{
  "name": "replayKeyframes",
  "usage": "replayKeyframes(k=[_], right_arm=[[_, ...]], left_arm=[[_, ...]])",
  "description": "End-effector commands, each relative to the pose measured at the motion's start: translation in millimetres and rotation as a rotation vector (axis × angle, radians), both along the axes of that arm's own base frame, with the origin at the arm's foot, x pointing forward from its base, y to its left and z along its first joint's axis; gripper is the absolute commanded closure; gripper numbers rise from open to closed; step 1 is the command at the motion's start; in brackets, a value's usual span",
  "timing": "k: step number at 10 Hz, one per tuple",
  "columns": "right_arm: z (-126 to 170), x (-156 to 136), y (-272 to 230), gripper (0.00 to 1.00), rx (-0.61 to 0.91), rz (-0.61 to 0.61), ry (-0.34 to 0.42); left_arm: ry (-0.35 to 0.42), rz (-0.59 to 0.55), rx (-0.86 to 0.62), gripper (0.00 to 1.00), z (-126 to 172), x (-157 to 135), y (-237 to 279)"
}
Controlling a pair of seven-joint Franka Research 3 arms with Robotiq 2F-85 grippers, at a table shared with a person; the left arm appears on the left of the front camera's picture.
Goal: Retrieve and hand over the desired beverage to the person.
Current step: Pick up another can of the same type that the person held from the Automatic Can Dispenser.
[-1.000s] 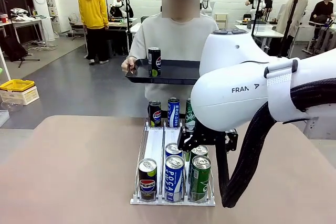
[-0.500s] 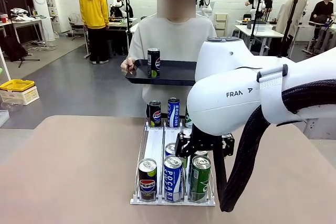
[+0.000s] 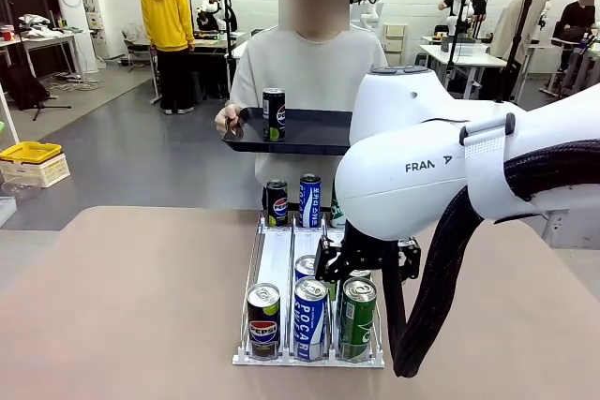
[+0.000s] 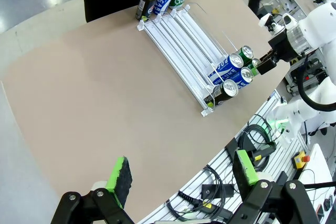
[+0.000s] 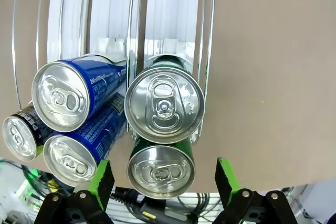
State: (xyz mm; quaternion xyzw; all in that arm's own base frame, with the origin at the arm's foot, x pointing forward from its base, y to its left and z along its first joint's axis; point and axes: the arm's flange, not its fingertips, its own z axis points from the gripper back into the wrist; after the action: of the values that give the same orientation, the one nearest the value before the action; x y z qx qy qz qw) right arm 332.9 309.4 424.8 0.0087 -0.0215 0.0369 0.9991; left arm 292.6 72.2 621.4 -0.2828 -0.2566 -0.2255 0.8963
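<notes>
Front view: you have the person (image 3: 314,72) at the table's far side, holding a black tray (image 3: 314,133) with one black can (image 3: 274,114) upright on it. The right gripper (image 3: 366,264) hangs over the near end of the rack (image 3: 274,259).
Left wrist view: left gripper (image 4: 181,170), fingers wide and empty, above the table (image 4: 94,93) edge.
Right wrist view: right gripper fingers wide and empty, over two green cans (image 5: 164,103).

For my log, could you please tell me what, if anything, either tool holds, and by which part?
Nothing is held: left tool and right tool both stand open and empty.
</notes>
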Motion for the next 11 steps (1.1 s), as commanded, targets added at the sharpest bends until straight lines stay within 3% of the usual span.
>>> replayKeyframes(k=[1,11], right_arm=[[-1.0,0.6,-4.3,0.00,-0.004,-0.002,0.004],[-8.1,3.8,-8.5,0.00,0.025,0.014,0.044]], left_arm=[[0.001,-0.004,0.005,0.00,-1.1,-1.0,1.7],[0.001,-0.004,0.005,0.00,-1.1,-1.0,1.7]])
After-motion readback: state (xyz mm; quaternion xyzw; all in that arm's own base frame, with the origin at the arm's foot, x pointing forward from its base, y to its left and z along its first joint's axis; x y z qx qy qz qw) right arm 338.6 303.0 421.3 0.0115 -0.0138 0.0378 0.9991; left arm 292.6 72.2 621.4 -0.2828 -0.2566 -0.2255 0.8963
